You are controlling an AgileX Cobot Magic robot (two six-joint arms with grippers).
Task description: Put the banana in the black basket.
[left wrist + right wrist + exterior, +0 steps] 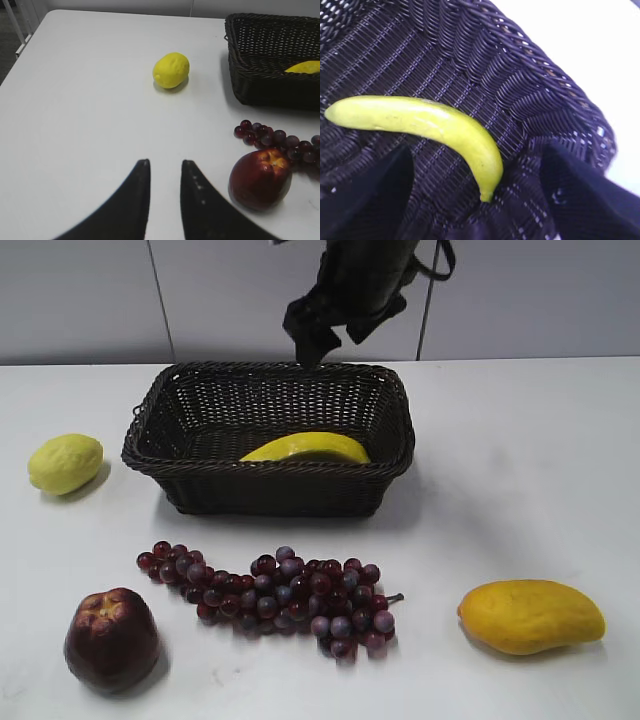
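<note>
Banana [435, 127] lying free in black basket [190, 495]; right fingers [365, 200] spread, left fingers [137, 192] slightly parted; retreat should go straight up.

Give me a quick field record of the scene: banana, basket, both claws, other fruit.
banana: lying loose inside the black basket
right claw: open, above the basket interior, holding nothing
left claw: open, over bare table, holding nothing
outside basket: lemon, grapes, apple, mango
task state: banana appears placed
</note>
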